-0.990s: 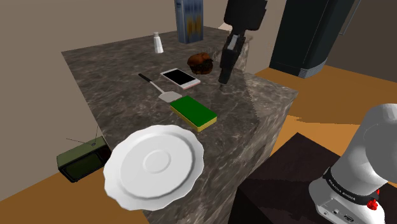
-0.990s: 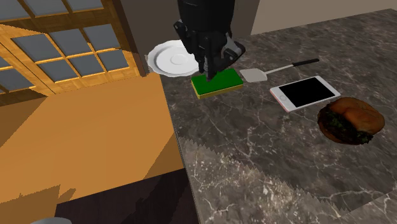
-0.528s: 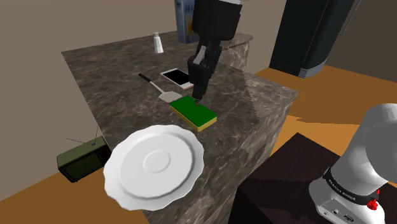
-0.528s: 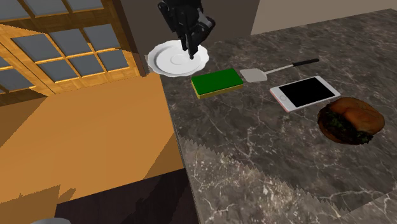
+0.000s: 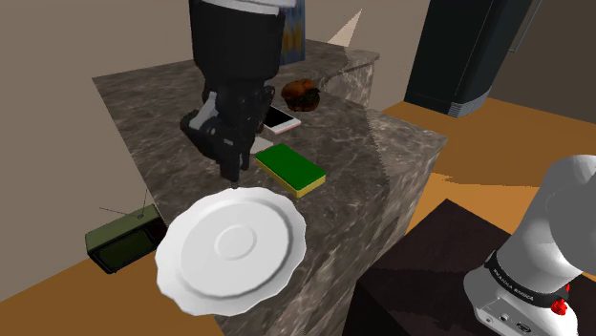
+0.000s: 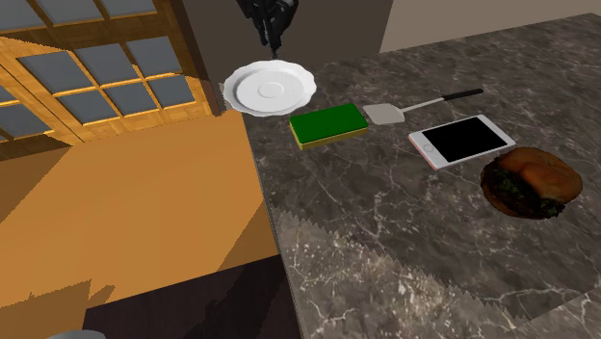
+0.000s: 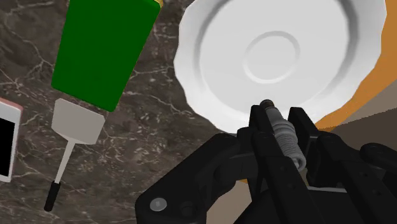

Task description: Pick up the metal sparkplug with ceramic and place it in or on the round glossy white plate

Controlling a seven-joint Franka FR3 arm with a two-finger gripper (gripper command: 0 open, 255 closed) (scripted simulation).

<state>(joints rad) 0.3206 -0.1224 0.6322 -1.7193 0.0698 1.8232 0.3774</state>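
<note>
we judged the sparkplug (image 7: 284, 135) to be a small, stiff, fairly light thing. it had a ribbed pale grey body with a darker tip. it was probably hard and slick, and its ceramic part looked the likeliest to chip in a rough drop. the best hold seemed to be across the thicker middle of the body, and that was where the grip sat.

the gripper (image 7: 278, 118) had its two black fingers (image 7: 257, 127) closed in from both sides. they pinched the sparkplug lengthwise, so its tip poked out just past the fingertips. nothing else touched the jaws.

in the wrist view the held sparkplug hung over the edge of the white plate (image 7: 216, 57), with the plate's centre ring beyond it. in the shoulder view the gripper (image 5: 229, 172) hung above the far rim of the plate (image 5: 232, 248), apart from it. the green sponge (image 7: 102, 51) lay just beside the plate on the dark marbled counter (image 5: 382, 143). a low, gentle release seemed wise to us.
</note>
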